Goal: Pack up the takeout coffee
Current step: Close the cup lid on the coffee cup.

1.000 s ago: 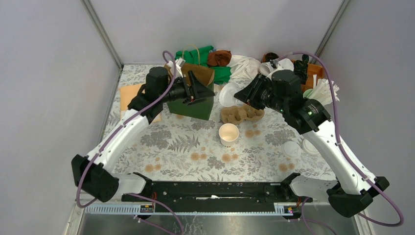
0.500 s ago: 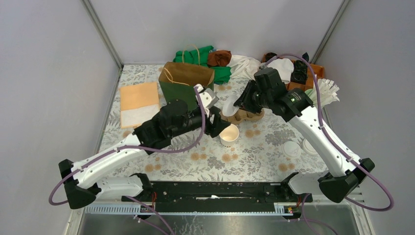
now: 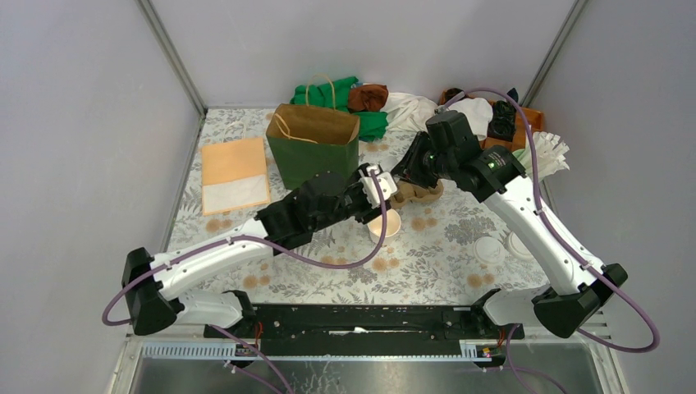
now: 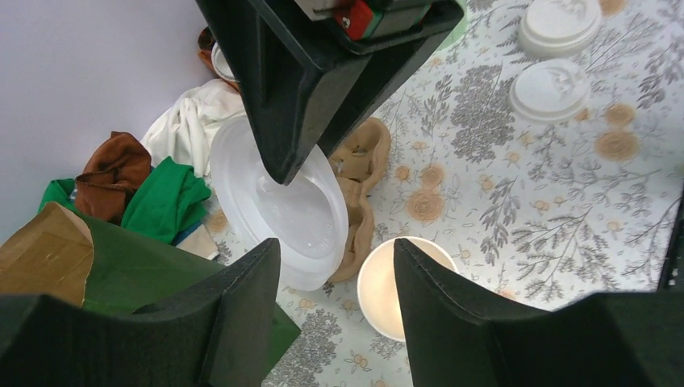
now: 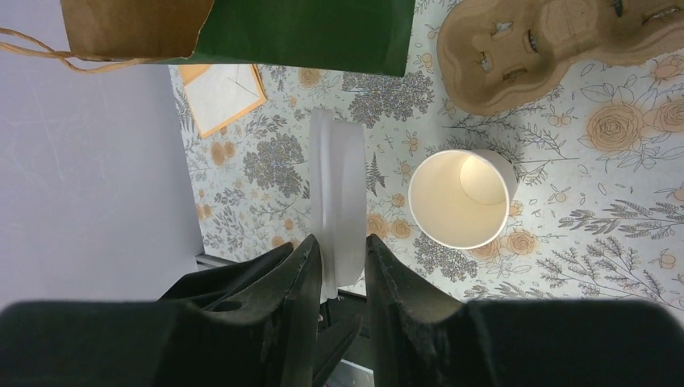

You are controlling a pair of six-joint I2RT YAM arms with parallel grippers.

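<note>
1. Left pincer [image 4: 335, 250] is hovering at the near side of the scene with its jaws standing apart and nothing between them. Seen from its wrist, the gap is lining up on the right pincer's lid just beyond the fingertips.
2. The paper cup is standing upright and lidless on the flowered table [image 3: 443, 271], and it is looking empty inside. I am judging it very light and thin-walled. A sideways nudge is likely to tip it, and a squeeze at the mouth is likely to push it oval. The safer hold is looking like a gentle pinch low on the body, where the base is stiffening the wall. Two spare lids [image 3: 488, 250] are lying flat off to the right, well apart from it.
3. Right pincer [image 5: 339, 240] is clamping the white plastic lid [image 5: 337, 185] by its rim. It is holding the lid edge-on above the table, beside the cup and not touching it. The lid is looking thin, springy and slick, so a rim grip is liable to slip or flex. It is going to need turning flat and pressing evenly around the cup's edge.
4. Behind the cup, the brown cup carrier [image 5: 556, 60] is lying with nothing sitting in the wells that are showing.
5. Farthest back, the green bag [image 3: 312, 160] is standing open, probably waiting for the finished coffee.
</note>
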